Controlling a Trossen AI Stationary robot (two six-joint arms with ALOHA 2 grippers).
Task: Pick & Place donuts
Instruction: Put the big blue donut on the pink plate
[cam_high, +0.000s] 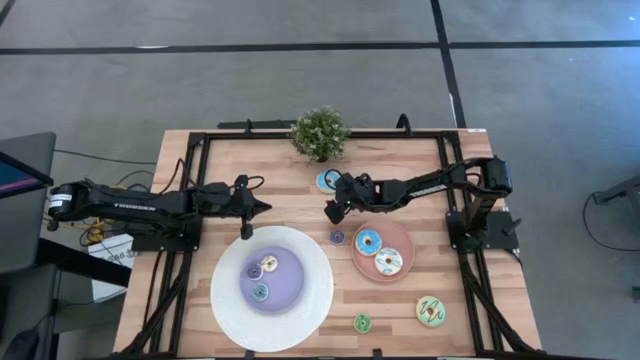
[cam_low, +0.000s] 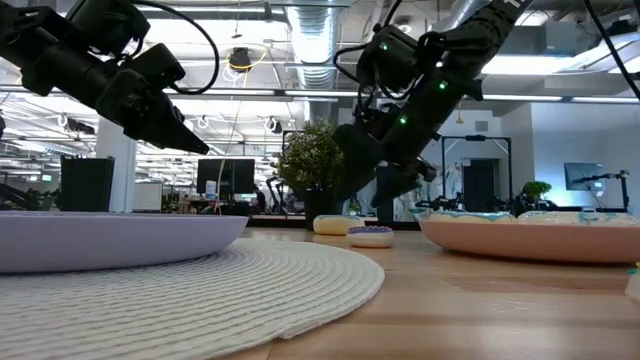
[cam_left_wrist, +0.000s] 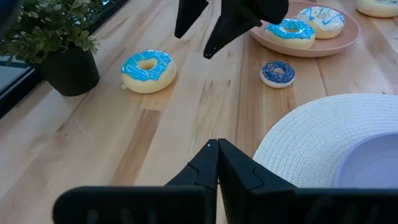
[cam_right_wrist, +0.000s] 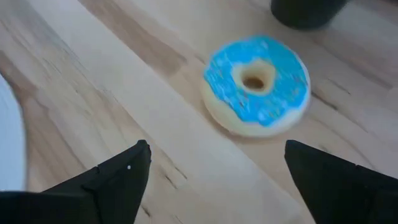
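Right gripper hangs over the table with its fingers spread wide and empty, just beside the blue-iced donut near the potted plant. Left gripper waits pressed together beside the white plate.

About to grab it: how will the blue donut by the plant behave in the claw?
The blue donut lies flat on bare wood, so it probably won't roll. It looks like a small toy, likely light and fairly stiff. Its rounded, glossy edge may slip between the open right claw fingers.
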